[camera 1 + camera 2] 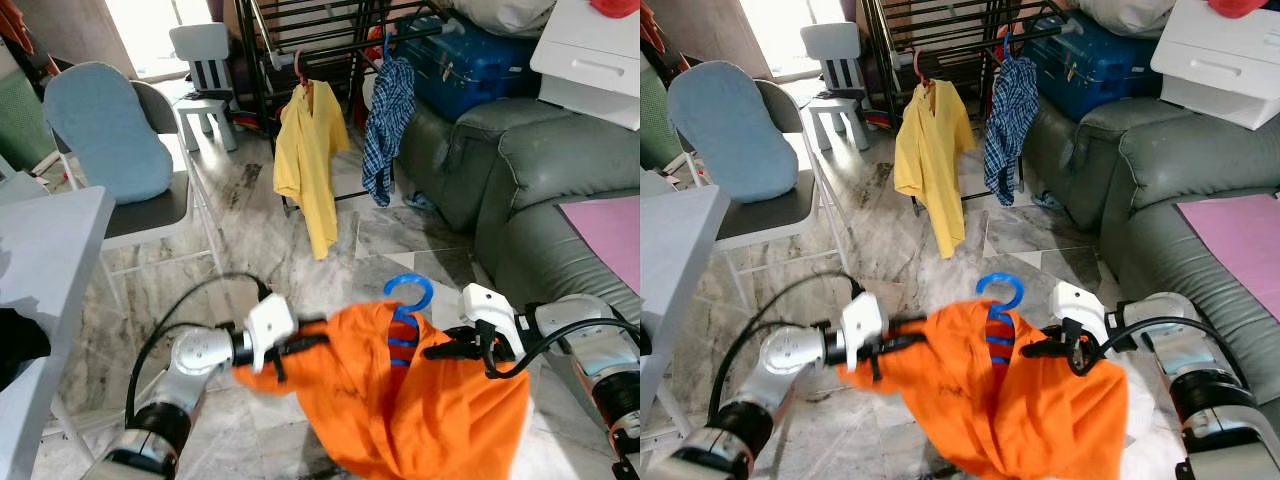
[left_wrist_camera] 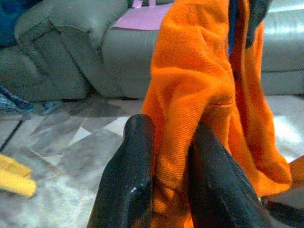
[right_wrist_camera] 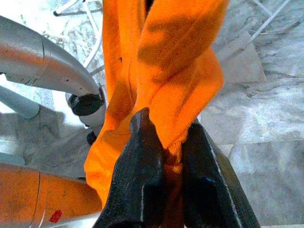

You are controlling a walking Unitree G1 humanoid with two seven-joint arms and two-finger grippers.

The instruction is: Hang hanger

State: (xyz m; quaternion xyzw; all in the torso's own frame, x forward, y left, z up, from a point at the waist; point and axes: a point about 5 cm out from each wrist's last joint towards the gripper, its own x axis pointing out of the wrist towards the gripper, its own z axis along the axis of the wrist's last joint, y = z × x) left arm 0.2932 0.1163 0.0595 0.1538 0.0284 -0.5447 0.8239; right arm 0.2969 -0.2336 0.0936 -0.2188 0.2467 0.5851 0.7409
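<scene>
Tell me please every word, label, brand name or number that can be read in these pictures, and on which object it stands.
None can be read.
Orange shirt on the blue hanger, held by the left gripper and right gripper: no print.
Yellow shirt, checked shirt: no lettering.
Blue suitcase: no legible marking.
Small red mark in the right wrist view: too small to read.

A yellow shirt (image 1: 308, 160) hangs on the black drying rack (image 1: 300, 30), a blue plaid shirt (image 1: 388, 120) beside it. Right of the rack sits a grey sofa (image 1: 520, 170); left, a white stool (image 1: 205, 70).
</scene>
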